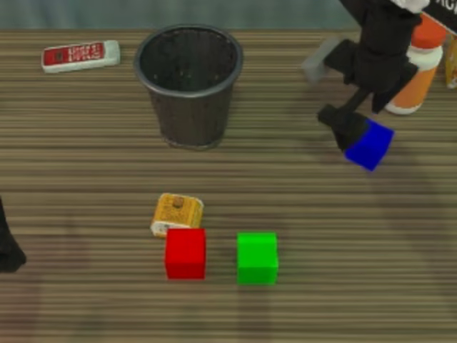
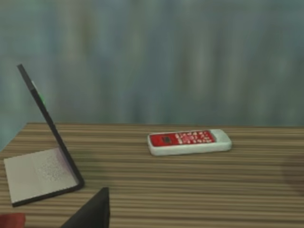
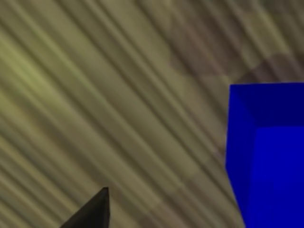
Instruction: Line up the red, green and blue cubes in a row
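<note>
**Blue cube at right end effector, red and green in a row**

Right end effector (image 1: 355,132) over the right rear part of the worktop (image 1: 86,179), open over the blue cube (image 1: 370,144), which sits on the worktop. In the right wrist view, the same blue cube (image 3: 266,152) close up on the striped worktop (image 3: 95,95), with one dark fingertip (image 3: 92,211) at the edge of the picture.

Red cube (image 1: 186,253) and green cube (image 1: 257,258) flat on the worktop near the front, side by side with a gap between, red to the left. Blue cube well apart from both, farther back and to the right.

Yellow box (image 1: 176,214) just behind the red cube, touching or almost touching it. Dark bin (image 1: 189,82) upright behind that, near the rear middle. Red-and-white remote (image 1: 79,56) in the rear left corner. Orange-and-white bottle (image 1: 420,68) at the rear right, partly hidden by the right arm.

Left arm parked at the left edge of the top view, only a dark part (image 1: 7,246) visible; open or closed, cannot tell. In the left wrist view, the remote (image 2: 189,141) on the worktop and an open laptop (image 2: 42,166) beside it.
</note>
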